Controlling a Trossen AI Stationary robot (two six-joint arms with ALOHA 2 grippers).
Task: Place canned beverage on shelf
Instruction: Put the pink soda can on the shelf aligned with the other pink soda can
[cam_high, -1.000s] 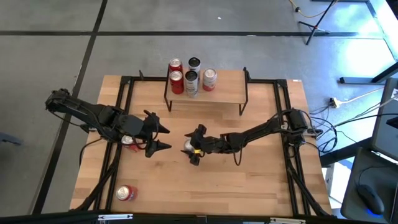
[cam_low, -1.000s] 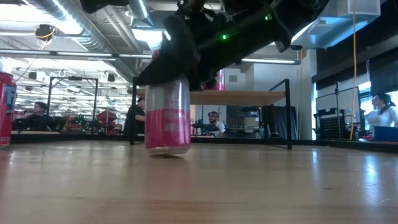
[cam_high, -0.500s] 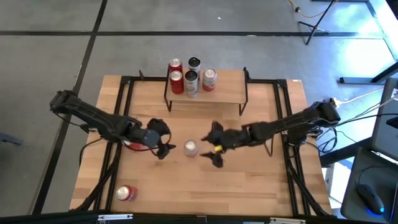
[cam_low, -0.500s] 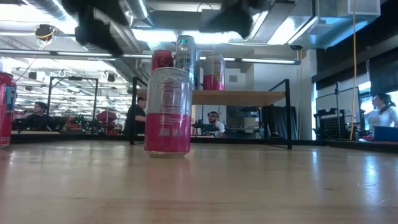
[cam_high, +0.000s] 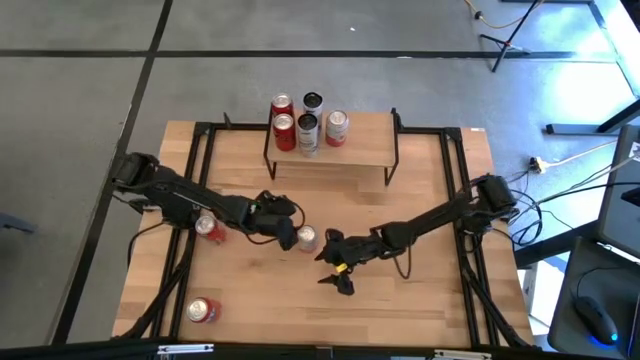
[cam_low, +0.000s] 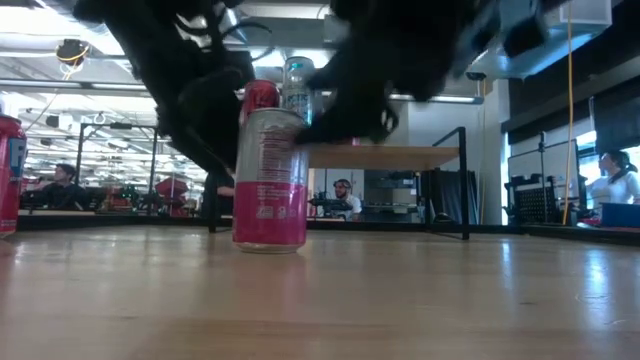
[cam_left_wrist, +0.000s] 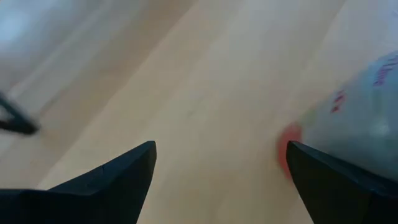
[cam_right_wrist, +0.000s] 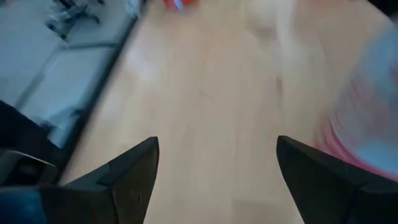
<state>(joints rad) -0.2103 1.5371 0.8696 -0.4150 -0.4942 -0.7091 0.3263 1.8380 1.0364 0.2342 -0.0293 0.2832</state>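
Note:
A pink-and-silver can (cam_high: 306, 238) stands upright on its base in the middle of the table; it also shows in the low view (cam_low: 270, 180). My left gripper (cam_high: 286, 222) is open just to the can's left, and in its wrist view (cam_left_wrist: 217, 155) the can (cam_left_wrist: 360, 106) lies beside one finger. My right gripper (cam_high: 333, 268) is open to the can's right and nearer side; the can (cam_right_wrist: 367, 118) lies outside its fingers. The shelf (cam_high: 360, 150) stands at the far edge and carries several upright cans (cam_high: 305, 125).
A red can (cam_high: 209, 228) stands beside my left arm, and another red can (cam_high: 203, 310) stands near the front left corner. A black metal frame (cam_high: 200, 150) runs along the table's edges. People sit in the room beyond the table (cam_low: 610, 180).
My right gripper has drawn back from the pink can toward the table's right edge, then come down toward the near side of the can. My left gripper has gone toward the right, up to the can. The can has stayed upright in place.

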